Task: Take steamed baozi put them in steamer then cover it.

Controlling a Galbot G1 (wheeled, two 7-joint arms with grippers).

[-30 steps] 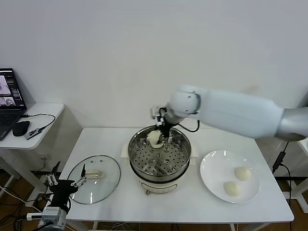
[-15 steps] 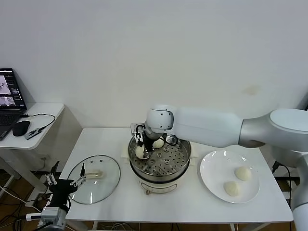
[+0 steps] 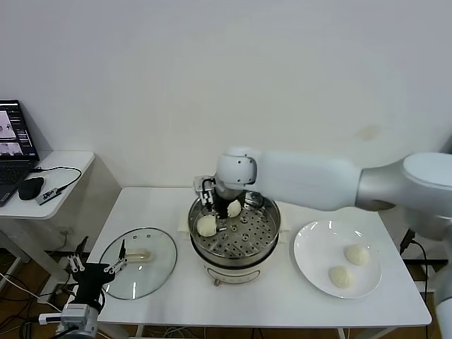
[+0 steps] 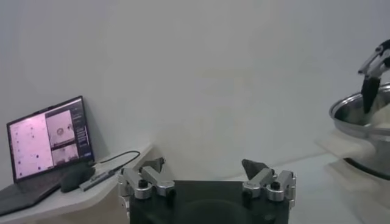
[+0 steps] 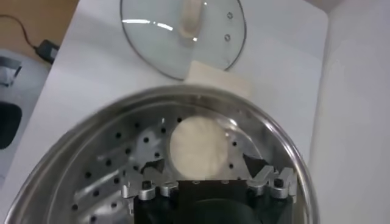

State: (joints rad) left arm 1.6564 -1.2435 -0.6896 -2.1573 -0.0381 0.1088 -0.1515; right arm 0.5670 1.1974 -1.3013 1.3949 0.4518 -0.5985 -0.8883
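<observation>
Lab: bare white wall (image 3: 141, 70), laptop (image 3: 14, 145) on side desk (image 3: 63, 166).

Wall (image 3: 212, 70): plain white, unbroken, evenly lit; one faint smudge at right.
Main table (image 3: 169, 296): white rectangular top, standing against the wall.
Side table (image 3: 53, 173): smaller, white, to the left of the main table and set higher.
Laptop (image 3: 13, 145): open on the side table, screen lit.
Mouse (image 3: 30, 188): black, beside the laptop.
Cable (image 3: 60, 169): dark, running across the side table.
</observation>
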